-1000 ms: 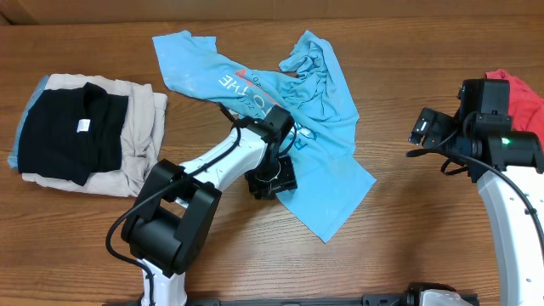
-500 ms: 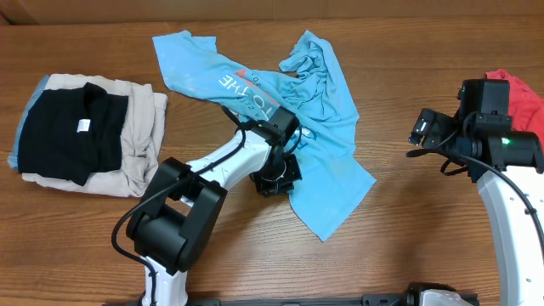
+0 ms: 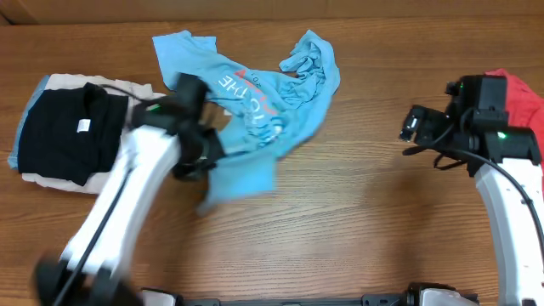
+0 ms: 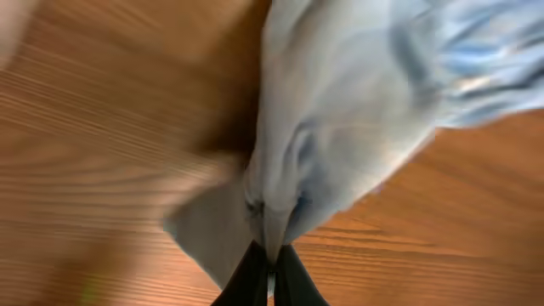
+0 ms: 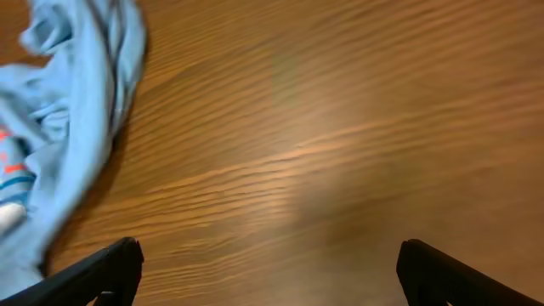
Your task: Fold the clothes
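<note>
Within 1 second our left gripper [image 4: 270, 270] has pinched the sky-blue T-shirt's [image 3: 255, 119] lower corner and dragged it left toward the folded black and beige garments [image 3: 76, 127]. The shirt lies bunched at the table's upper middle, so we judge folding barely begun. Our right gripper [image 3: 414, 129] hangs spread and empty.

**T-shirt** [image 3: 280, 89]: light sky-blue cotton, with coral and white lettering across the front that reads inverted from overhead. It is unfolded and crumpled, lying on the far centre-left part of the wooden table [image 3: 382, 212]. One flat corner is spread at the far left, and the cloth is bunched in rumpled folds at the far right. The near portion tapers into a blurred flap toward the near left, gathered to a narrow pinch between the closed fingers of the left gripper [image 4: 270, 263]. The small print is not legible.
</note>
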Controlling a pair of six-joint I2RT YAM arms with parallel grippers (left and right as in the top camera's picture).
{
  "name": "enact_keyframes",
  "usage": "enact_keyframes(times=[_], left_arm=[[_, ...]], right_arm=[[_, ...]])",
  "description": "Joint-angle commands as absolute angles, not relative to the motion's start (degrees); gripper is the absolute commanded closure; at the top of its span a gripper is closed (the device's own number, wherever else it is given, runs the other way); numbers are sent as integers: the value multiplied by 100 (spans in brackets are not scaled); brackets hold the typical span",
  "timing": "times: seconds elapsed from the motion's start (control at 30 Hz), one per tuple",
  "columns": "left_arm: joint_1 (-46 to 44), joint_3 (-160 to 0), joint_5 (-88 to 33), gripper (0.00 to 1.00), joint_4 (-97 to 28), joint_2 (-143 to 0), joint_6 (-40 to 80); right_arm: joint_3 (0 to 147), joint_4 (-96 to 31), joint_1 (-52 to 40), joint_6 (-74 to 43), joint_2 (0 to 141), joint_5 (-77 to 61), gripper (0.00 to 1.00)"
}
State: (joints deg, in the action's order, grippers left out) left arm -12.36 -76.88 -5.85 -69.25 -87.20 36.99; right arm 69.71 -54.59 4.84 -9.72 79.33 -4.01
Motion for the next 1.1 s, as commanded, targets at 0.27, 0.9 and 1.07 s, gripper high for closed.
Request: enact_keyframes(times=[0.27,0.9,1.07], left_arm=[[272,-7765,290,96,-7242,-6248,3339],[1634,-7765,589,96,-6976,-6016,3319],[1634,-7765,497,96,-7004,-6075,3319]], right_arm=[[7085,-3841,-436,-338,9638,-2023,5],[7083,-947,-2036,-1258,10827,-1452,15],[7085,-279,-2088,-1852,11177,-1022,25]])
